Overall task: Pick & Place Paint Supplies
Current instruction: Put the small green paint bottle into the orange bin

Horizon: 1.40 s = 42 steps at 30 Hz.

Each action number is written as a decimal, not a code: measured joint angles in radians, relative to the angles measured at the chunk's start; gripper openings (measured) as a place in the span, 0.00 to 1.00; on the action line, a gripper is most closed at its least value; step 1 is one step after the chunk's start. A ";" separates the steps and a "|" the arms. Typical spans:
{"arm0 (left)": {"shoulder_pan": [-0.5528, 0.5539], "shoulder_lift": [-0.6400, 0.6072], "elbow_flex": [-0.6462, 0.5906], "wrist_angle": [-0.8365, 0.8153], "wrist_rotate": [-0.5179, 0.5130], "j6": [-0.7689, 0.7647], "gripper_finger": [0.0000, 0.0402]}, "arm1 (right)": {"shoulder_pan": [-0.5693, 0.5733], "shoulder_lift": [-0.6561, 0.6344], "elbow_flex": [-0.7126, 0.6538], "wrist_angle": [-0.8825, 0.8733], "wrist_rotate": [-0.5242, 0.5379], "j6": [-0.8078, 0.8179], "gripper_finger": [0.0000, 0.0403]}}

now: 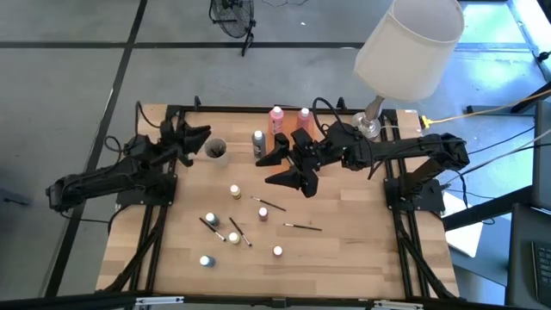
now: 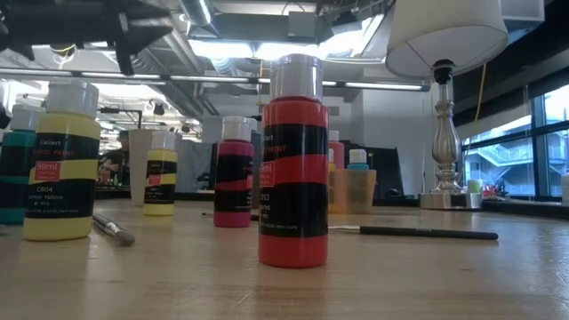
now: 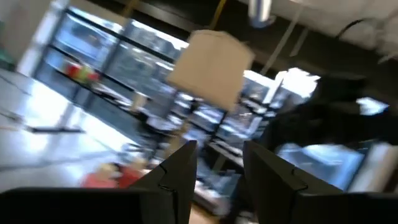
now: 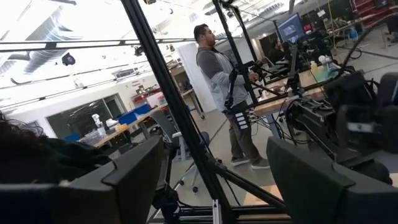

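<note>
Glossy red cylindrical paint bottle [image 2: 293,169]

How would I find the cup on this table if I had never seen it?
Start at the big white-shaded lamp at the table's far right corner, then run along that far edge toward the left arm. Just beside the left hand stands the cup, an open round container. Unlike the small capped paint bottles scattered mid-table, it has no cap and is wider.

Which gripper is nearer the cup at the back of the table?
Left. The left gripper sits just beside the cup, toward the table's left edge. The right gripper is farther off, across the dark bottle.
</note>
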 joint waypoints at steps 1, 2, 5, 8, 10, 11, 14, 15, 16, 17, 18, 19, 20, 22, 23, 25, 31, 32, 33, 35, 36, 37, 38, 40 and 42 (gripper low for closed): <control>0.000 0.000 0.010 0.000 0.028 -0.029 0.31 | 0.000 0.000 0.000 0.002 0.000 0.000 0.72; 0.000 0.000 0.019 -0.001 0.068 -0.057 0.31 | 0.000 0.000 0.000 0.006 0.000 0.000 0.72; 0.000 0.011 0.065 -0.052 0.241 -0.121 0.31 | 0.000 0.000 0.000 0.025 0.000 0.000 0.72; 0.000 0.029 0.140 -0.121 0.402 -0.145 0.31 | -0.001 0.000 0.000 0.039 0.000 0.000 0.72; 0.000 0.043 0.198 -0.142 0.480 -0.145 0.31 | -0.001 0.000 0.000 0.047 0.000 0.000 0.72; 0.000 0.051 0.229 -0.141 0.507 -0.145 0.31 | -0.001 0.000 0.000 0.051 0.001 0.000 0.72; 0.000 0.072 0.331 -0.144 0.565 -0.126 0.31 | -0.001 0.000 0.000 0.054 0.001 0.000 0.72; 0.000 0.080 0.365 -0.150 0.584 -0.113 0.31 | 0.000 0.000 0.000 0.058 0.001 0.000 0.72; 0.000 0.087 0.401 -0.171 0.593 -0.102 0.31 | 0.000 0.000 0.000 0.061 0.001 0.000 0.72; 0.000 0.092 0.436 -0.204 0.595 -0.100 0.31 | 0.000 0.000 0.000 0.065 0.001 0.000 0.72; 0.000 0.099 0.472 -0.244 0.595 -0.100 0.31 | 0.000 0.000 0.000 0.065 0.001 0.000 0.72; 0.000 0.107 0.509 -0.290 0.593 -0.101 0.32 | 0.001 0.000 0.000 0.063 0.001 0.000 0.72; 0.000 0.114 0.543 -0.340 0.592 -0.100 0.32 | 0.002 0.000 0.000 0.060 0.001 0.000 0.72; 0.000 0.126 0.607 -0.444 0.594 -0.089 0.34 | 0.009 0.000 0.000 0.057 0.004 0.000 0.72; 0.000 0.132 0.637 -0.498 0.597 -0.080 0.35 | 0.015 0.000 0.000 0.052 0.004 0.000 0.72; 0.000 0.142 0.687 -0.599 0.615 -0.056 0.37 | 0.030 0.000 0.000 0.038 0.004 -0.002 0.72; 0.000 0.154 0.743 -0.697 0.655 -0.074 0.46 | 0.089 0.000 0.000 0.007 0.034 -0.024 0.72; 0.000 0.155 0.743 -0.697 0.668 -0.089 0.48 | 0.096 0.000 0.000 0.008 0.034 -0.027 0.72; 0.000 0.155 0.743 -0.698 0.680 -0.105 0.50 | 0.105 0.000 0.000 0.007 0.035 -0.027 0.72; 0.000 0.161 0.743 -0.695 0.689 -0.130 0.54 | 0.120 0.000 0.000 -0.002 0.035 -0.027 0.72; 0.000 0.164 0.743 -0.692 0.689 -0.141 0.56 | 0.126 0.000 0.000 -0.005 0.035 -0.027 0.72; -0.001 0.168 0.743 -0.683 0.689 -0.144 0.58 | 0.132 0.000 0.000 -0.005 0.035 -0.028 0.72; -0.005 0.172 0.743 -0.673 0.690 -0.147 0.60 | 0.137 0.000 0.000 -0.005 0.035 -0.029 0.72; -0.024 0.187 0.743 -0.617 0.693 -0.180 0.62 | 0.143 0.000 0.000 -0.005 0.031 -0.029 0.72; -0.049 0.211 0.742 -0.485 0.682 -0.221 0.63 | 0.147 0.000 0.000 -0.005 0.012 -0.029 0.72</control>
